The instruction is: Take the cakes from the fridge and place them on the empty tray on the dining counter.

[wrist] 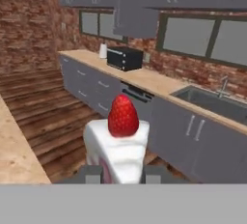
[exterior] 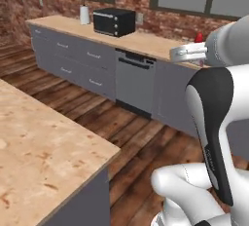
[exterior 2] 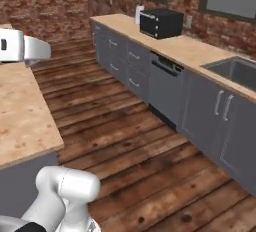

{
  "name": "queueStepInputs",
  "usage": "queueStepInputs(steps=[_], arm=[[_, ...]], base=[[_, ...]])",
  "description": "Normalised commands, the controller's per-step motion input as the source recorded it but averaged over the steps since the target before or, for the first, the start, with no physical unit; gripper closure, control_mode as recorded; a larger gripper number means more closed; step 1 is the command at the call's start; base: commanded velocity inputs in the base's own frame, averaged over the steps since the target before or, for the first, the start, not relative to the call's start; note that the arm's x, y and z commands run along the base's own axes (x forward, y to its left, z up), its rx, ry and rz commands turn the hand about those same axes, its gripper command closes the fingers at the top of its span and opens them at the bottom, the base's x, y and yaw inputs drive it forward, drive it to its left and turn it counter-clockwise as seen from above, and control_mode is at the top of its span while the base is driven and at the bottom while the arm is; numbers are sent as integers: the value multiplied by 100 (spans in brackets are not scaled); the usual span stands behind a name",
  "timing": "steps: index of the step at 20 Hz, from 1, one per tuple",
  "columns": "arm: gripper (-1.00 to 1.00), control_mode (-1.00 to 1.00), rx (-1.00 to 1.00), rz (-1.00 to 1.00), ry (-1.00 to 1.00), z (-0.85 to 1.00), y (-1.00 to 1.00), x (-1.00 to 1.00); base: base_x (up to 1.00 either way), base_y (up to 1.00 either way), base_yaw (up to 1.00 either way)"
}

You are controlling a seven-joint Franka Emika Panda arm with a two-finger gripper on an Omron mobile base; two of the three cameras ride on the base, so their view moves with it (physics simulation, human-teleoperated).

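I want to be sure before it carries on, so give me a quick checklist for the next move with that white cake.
1. White cake between the pincer tips: ok, held.
2. Cake upright, berry on top: ok.
3. Pincer shut on the cake: ok.
4. Dining counter beside the base: ok.
5. Empty tray located: cannot tell.
6. Chocolate cake's whereabouts: cannot tell.

You've got microwave (exterior: 114, 21) on far wood counter (exterior: 146, 42), white roll (exterior: 84, 14) just left of it. Dishwasher (exterior: 135, 81) below counter. Sink (exterior 2: 235, 71) further right. Brick wall (exterior 2: 45, 1) behind.
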Motion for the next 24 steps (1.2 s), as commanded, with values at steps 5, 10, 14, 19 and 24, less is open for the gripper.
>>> queueStepInputs(steps=[5, 10, 14, 19, 24], arm=[[100, 100, 0, 0, 0, 0, 0, 0], [100, 100, 0, 0, 0, 0, 0, 0], [100, 100, 0, 0, 0, 0, 0, 0], [100, 100, 0, 0, 0, 0, 0, 0], [100, 100, 0, 0, 0, 0, 0, 0]], base=[[83, -39, 58], [73, -52, 55], [58, -79, 48], [64, -90, 42], [99, -69, 36]])
